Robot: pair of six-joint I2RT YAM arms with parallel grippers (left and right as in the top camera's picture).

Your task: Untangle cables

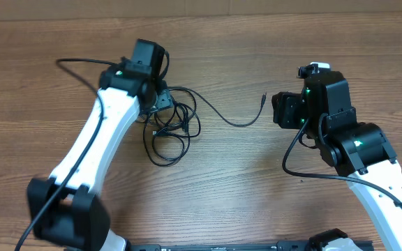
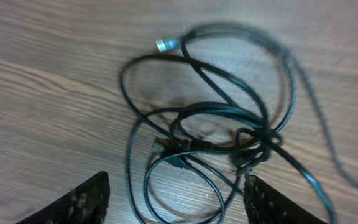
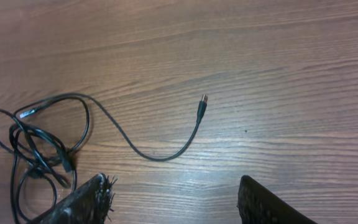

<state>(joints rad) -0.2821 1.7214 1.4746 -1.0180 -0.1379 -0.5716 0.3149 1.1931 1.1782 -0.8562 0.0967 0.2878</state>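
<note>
The cables point(image 1: 172, 130) are thin black cords tangled in loose loops on the wooden table, left of centre. One strand runs right and ends in a small plug point(image 1: 264, 97). My left gripper point(image 2: 176, 202) is open, hovering well above the tangle point(image 2: 216, 134). A silver plug end point(image 2: 165, 44) lies at the top of the bundle. My right gripper point(image 3: 169, 199) is open and empty, above bare table, short of the free plug point(image 3: 202, 102). The tangle point(image 3: 36, 152) shows at the left in the right wrist view.
Thicker black robot cables point(image 1: 75, 63) point(image 1: 313, 174) run along the arms, one on each. The wooden table point(image 1: 229, 188) ends at a far edge point(image 1: 257, 14) along the top.
</note>
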